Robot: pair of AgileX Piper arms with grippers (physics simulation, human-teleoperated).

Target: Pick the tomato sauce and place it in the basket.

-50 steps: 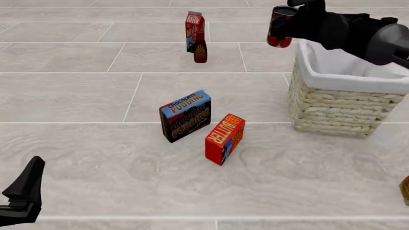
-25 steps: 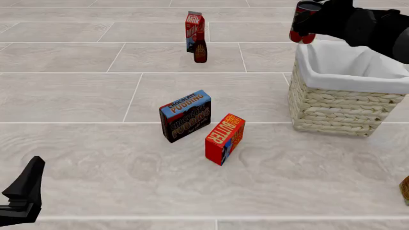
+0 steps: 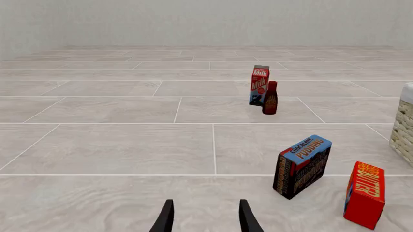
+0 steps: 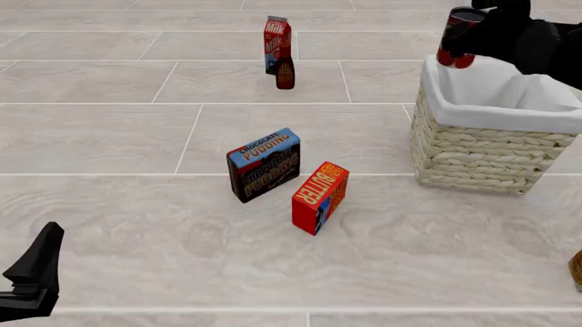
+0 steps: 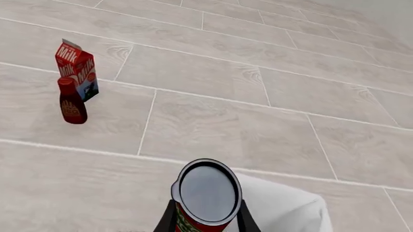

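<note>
The tomato sauce (image 4: 459, 37) is clamped upright in the right end effector (image 4: 480, 37) and held in the air above the far-left corner of the basket (image 4: 482, 150), over its white cloth lining (image 4: 473, 88). Nothing can be made out inside the basket. The left end effector (image 3: 205, 220) is held parted and empty above the table (image 4: 109, 136).
</note>
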